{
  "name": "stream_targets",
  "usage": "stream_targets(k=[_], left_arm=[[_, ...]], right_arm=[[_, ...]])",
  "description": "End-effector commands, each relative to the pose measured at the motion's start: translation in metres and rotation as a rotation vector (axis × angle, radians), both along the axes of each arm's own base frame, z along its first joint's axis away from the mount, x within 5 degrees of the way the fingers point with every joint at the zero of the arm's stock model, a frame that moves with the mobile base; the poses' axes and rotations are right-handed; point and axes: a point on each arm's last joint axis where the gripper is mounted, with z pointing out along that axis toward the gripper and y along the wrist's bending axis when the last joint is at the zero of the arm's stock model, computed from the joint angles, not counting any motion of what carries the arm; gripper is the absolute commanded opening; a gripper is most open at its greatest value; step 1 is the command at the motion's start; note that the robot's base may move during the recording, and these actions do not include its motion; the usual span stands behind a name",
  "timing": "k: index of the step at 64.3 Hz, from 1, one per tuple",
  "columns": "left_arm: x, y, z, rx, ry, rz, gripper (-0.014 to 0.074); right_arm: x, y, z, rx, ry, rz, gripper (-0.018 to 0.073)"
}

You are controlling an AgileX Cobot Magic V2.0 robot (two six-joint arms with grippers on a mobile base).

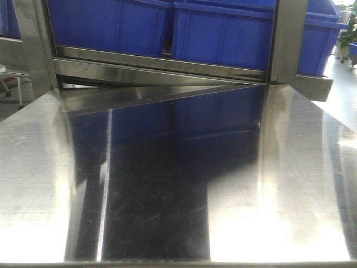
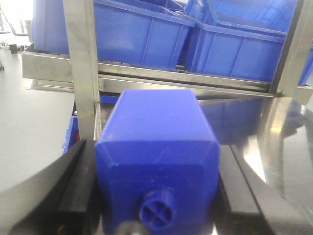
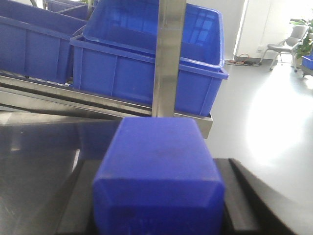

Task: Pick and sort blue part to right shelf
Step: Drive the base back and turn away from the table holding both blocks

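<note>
We're prob. mid-carry: R fingers [image 3: 240,196] pinching blue part [image 3: 159,166], L fingers [image 2: 77,188] pinching knobbed block [image 2: 156,142]; next needing R reach to right shelf [image 3: 207,126].

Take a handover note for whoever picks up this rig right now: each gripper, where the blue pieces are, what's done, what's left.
The left gripper is shut on the knobbed blue block, which has a small round knob, so it is likely not the task piece.
The right gripper is shut on the blue part. Its sloped shoulders show, but the cap is out of frame, so confirm.
Both wrists face the blue bins racked beyond the steel table.
Done: pick. Left: set the blue part on the right shelf and release.
</note>
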Motion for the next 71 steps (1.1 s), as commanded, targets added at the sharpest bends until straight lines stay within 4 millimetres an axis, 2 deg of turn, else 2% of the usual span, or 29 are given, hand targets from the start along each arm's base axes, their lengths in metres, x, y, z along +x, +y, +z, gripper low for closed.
stream_targets(k=[1, 71], left_arm=[[-0.0005, 0.0017, 0.0167, -0.033, -0.101, 0.020, 0.0388], [-0.0005, 0.0017, 0.0167, -0.033, -0.101, 0.020, 0.0388]], right_arm=[[-0.0018, -0.0002, 0.0177, -0.012, -0.114, -0.004, 0.0411], [-0.0018, -0.0002, 0.0177, -0.012, -0.114, -0.004, 0.0411]])
